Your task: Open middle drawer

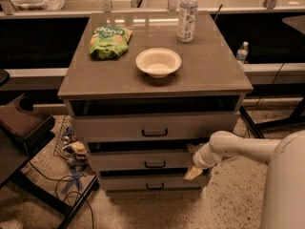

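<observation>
Work is only just begun. The middle drawer (pixel 128 160) is found under the top drawer (pixel 114 127) of the grey cabinet (pixel 214 75), and it looks nearly shut. The gripper (pixel 192 161) is placed at its right end, jaws apart. Pulling out is left to be done.
</observation>
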Controlling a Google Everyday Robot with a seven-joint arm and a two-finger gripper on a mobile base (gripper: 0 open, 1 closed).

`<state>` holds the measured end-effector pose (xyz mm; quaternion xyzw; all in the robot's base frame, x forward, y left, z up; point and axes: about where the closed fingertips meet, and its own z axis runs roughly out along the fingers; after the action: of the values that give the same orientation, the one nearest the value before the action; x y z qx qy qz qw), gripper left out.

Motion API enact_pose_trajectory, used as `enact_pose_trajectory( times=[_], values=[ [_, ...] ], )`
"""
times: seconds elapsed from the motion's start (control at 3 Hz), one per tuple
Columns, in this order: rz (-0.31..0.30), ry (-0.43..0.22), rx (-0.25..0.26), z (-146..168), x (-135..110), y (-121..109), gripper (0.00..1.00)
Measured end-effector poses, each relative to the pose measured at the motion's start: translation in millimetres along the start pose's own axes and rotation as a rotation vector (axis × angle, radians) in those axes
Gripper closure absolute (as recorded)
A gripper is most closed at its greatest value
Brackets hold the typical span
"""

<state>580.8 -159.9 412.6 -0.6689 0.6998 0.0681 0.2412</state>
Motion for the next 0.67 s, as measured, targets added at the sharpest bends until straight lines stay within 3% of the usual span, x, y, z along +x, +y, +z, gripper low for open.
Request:
enact_pose_trajectory(
  times=[0.33,0.67],
  values=[
    [-0.001,-0.003,-0.001,0.5,-0.9,1.2,0.48],
    [-0.001,-0.004,-0.004,1.8,-1.6,2.4,0.79]
  ],
)
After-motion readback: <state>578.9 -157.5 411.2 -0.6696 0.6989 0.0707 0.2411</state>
